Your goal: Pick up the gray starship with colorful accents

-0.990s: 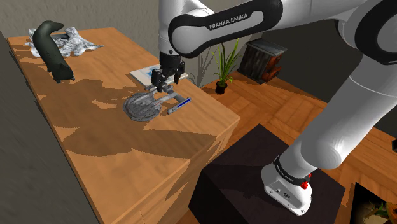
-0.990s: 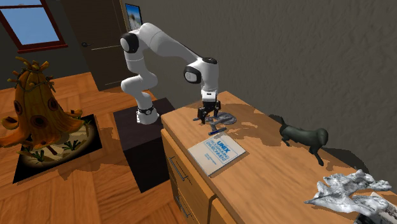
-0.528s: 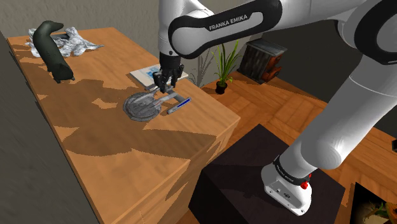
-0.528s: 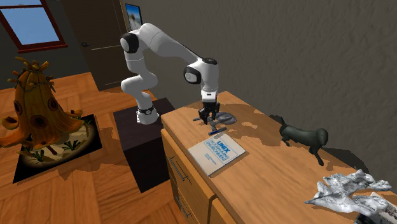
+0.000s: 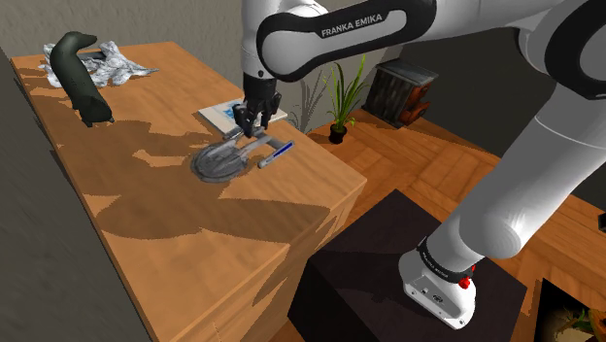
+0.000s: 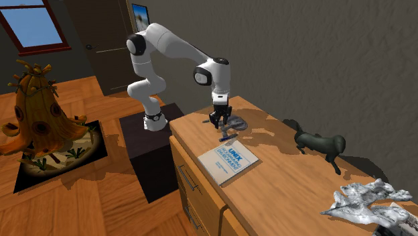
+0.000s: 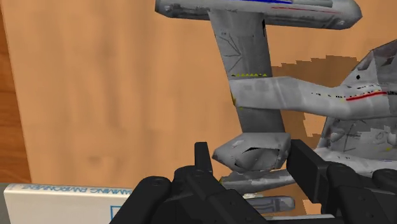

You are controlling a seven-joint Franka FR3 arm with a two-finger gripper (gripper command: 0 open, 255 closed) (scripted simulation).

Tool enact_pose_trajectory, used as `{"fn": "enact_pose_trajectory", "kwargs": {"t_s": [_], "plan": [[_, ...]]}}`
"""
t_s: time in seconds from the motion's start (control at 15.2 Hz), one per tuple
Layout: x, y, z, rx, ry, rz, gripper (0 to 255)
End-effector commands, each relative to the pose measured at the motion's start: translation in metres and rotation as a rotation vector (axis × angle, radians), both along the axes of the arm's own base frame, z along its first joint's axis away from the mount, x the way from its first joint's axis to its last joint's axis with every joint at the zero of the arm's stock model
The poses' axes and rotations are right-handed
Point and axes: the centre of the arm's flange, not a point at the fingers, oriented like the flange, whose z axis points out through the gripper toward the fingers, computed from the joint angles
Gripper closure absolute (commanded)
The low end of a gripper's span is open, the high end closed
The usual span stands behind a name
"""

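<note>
The gray starship (image 5: 219,161) with blue, red and yellow markings sits at the middle of the wooden dresser top (image 5: 165,228). Its saucer points toward the shoulder view's left and a blue-striped nacelle (image 5: 275,153) toward the right. My black gripper (image 5: 251,124) comes down from above and is shut on a rear part of the ship. In the wrist view the two fingers (image 7: 202,160) clasp a gray hull piece (image 7: 251,153) between them. From the second exterior view the gripper (image 6: 218,121) stands over the starship (image 6: 234,125) near the dresser's corner.
A blue-and-white book (image 5: 223,111) lies just behind the ship. A black dog figure (image 5: 80,80) and a crumpled silvery object (image 5: 115,64) sit at the dresser's far end. The dark stand (image 5: 388,272), a potted plant (image 5: 341,105) and an orange sculpture (image 6: 37,114) are on the floor.
The fingers have shut on the starship's rear. The hand has since risen a little, and the ship's nacelle end has come up with it.
</note>
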Motion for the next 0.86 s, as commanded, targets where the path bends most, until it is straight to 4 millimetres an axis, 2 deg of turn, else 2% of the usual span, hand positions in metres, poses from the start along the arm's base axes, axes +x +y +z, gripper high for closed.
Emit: {"fn": "enact_pose_trajectory", "kwargs": {"t_s": [0.0,0.66,0.79], "plan": [[0.0,0.0,0.011,0.0,0.0,0.0,255],[0.0,0.0,0.064,0.0,0.0,0.0,255],[0.0,0.0,0.064,0.0,0.0,0.0,255]]}}
